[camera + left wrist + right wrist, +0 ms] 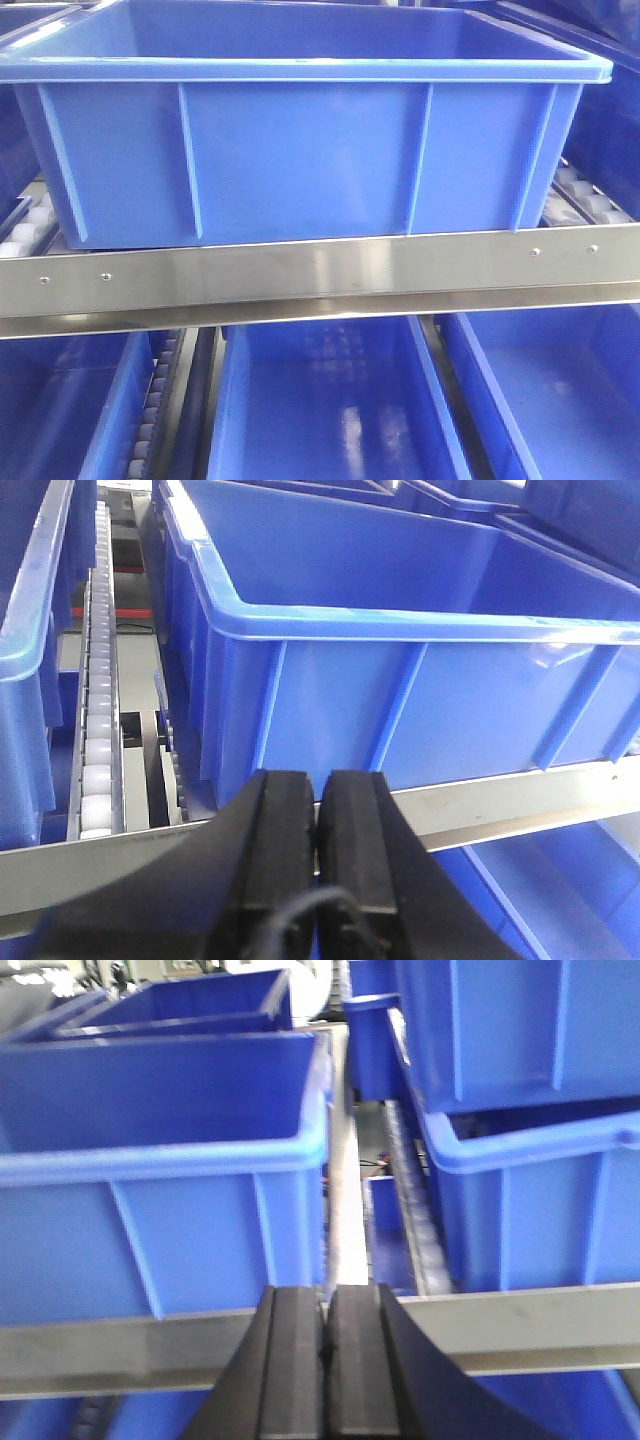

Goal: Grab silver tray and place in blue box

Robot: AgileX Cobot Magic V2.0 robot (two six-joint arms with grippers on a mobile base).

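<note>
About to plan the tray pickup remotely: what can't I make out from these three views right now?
- Silver tray: not in any view, so its location is unknown.
- Blue box floor: front view sits too low; the near wall hides it. Left wrist view shows only the walls and rim.
- Left gripper and right gripper: pads pressed together, bodies cut off by the bottom edge.
- Right wrist view: blurred, so detail on the roller rail is unclear.

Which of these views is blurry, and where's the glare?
Front view: fairly sharp, with bright glare on the steel rail below the blue box. Left wrist view: box rim crisp, left gripper soft up close. Right wrist view: blurriest overall, washed out at the top, right gripper shut.
</note>
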